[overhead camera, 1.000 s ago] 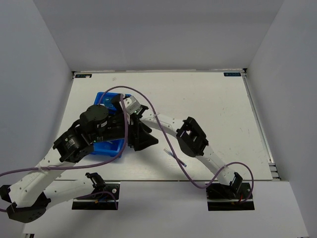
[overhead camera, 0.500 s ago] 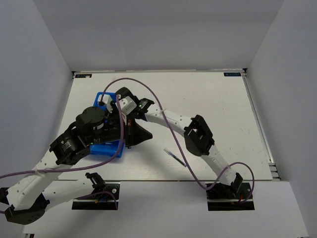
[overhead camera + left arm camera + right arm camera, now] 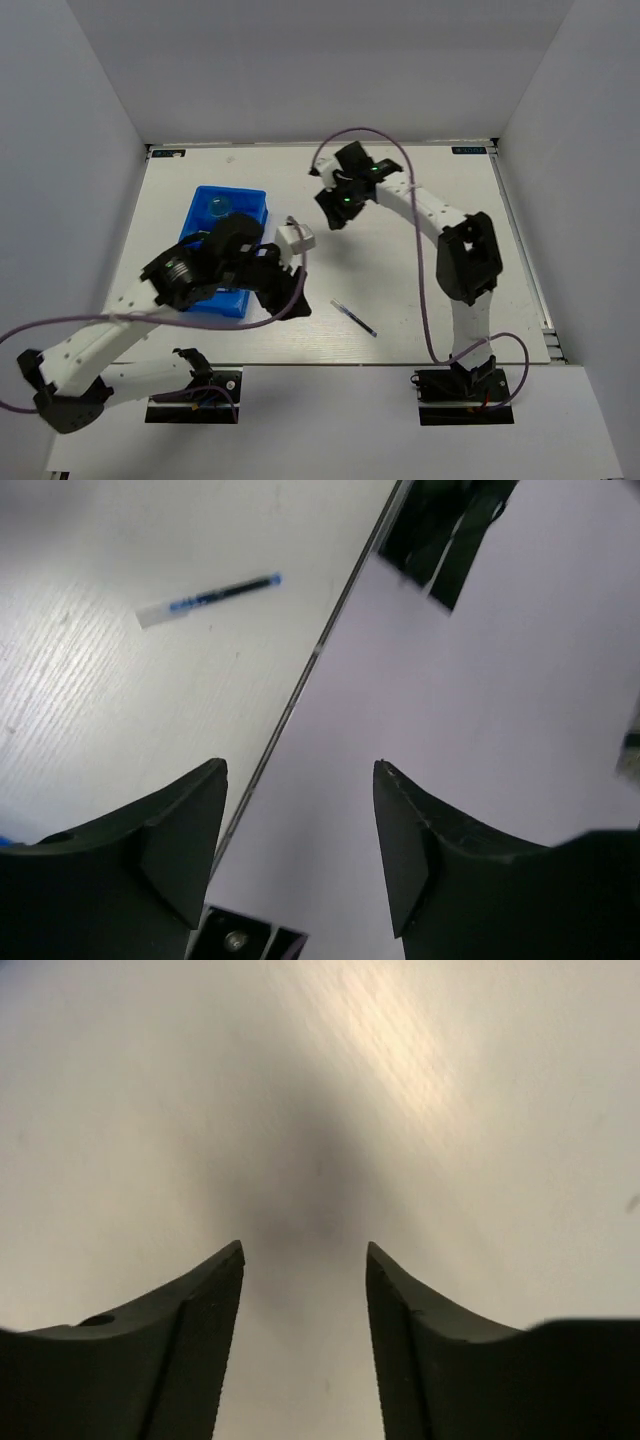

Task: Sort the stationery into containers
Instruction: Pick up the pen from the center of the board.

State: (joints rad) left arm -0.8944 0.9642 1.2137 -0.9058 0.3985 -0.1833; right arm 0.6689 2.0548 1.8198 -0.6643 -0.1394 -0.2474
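Note:
The bright-blue tray lies at the left of the table, and my left arm covers its near half. A round teal jar sits in its far compartment. A thin dark-blue pen lies loose on the table near the front edge; it also shows in the left wrist view as the pen. My left gripper hangs open just right of the tray and left of the pen, with nothing between its fingers. My right gripper is open over bare table at the back middle, empty too. No other stationery shows.
White walls close the table on three sides. A metal rail runs along the right edge. Purple cables loop off both arms. The right arm's base mount sits at the near edge, and the table's front edge crosses the left wrist view.
The right arm has swung from over the tray to the back middle of the table. The left gripper has come lower, still just right of the tray. The jar now shows.

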